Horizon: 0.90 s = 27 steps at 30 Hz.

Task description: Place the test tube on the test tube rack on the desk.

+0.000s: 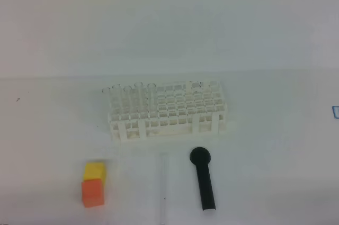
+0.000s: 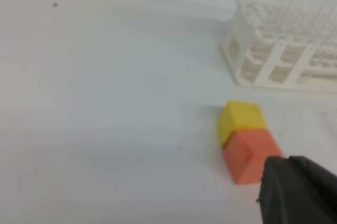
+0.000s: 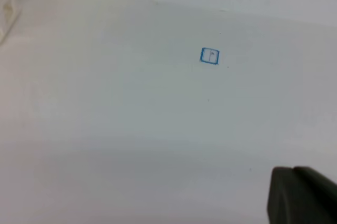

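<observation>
Well, on my worktop (image 1: pixel 53 129) the test tube rack (image 1: pixel 168 111) holds several clear tubes at its left end; the test tube (image 1: pixel 163 188) lies flat before it, beside the black tool (image 1: pixel 203 178) (blocks (image 1: pixel 93 183) further left). Both my grippers are pressed together, holding nothing.

Not much of the robot is showing here. The left gripper (image 2: pixel 297 190) is looking like a matte black, rounded, blurry chunk, just below the orange block (image 2: pixel 250 155). The right gripper (image 3: pixel 303 195) is looking the same: dark, plain, unmarked.
</observation>
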{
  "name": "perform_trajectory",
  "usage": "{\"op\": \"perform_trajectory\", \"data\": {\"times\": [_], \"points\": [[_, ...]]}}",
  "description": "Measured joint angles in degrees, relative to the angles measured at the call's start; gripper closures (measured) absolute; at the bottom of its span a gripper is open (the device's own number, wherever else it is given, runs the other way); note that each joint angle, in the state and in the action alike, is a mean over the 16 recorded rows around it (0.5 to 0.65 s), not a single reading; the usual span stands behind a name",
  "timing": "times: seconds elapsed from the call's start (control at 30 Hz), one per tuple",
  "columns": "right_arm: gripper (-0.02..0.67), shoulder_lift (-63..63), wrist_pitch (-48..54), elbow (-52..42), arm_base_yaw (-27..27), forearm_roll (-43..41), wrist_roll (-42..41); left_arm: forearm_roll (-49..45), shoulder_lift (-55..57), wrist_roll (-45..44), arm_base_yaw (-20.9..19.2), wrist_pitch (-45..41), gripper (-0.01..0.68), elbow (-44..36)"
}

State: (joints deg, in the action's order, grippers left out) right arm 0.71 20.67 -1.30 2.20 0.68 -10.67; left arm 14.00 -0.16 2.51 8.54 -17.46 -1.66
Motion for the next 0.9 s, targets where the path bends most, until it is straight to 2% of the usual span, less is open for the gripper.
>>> {"op": "perform_trajectory", "data": {"times": [0.27,0.67,0.8,0.9], "points": [[0.650,0.0,0.0,0.0,0.0,0.0,0.0,11.0,0.0,0.8,0.0,4.4,0.674,-0.1],[0.650,0.0,0.0,0.0,0.0,0.0,0.0,52.3,0.0,1.8,0.0,24.4,0.674,0.0],[0.650,0.0,0.0,0.0,0.0,0.0,0.0,61.3,0.0,1.0,0.0,30.8,0.674,0.0],[0.650,0.0,0.0,0.0,0.0,0.0,0.0,63.7,0.0,-0.5,0.0,33.3,0.674,0.0]]}}
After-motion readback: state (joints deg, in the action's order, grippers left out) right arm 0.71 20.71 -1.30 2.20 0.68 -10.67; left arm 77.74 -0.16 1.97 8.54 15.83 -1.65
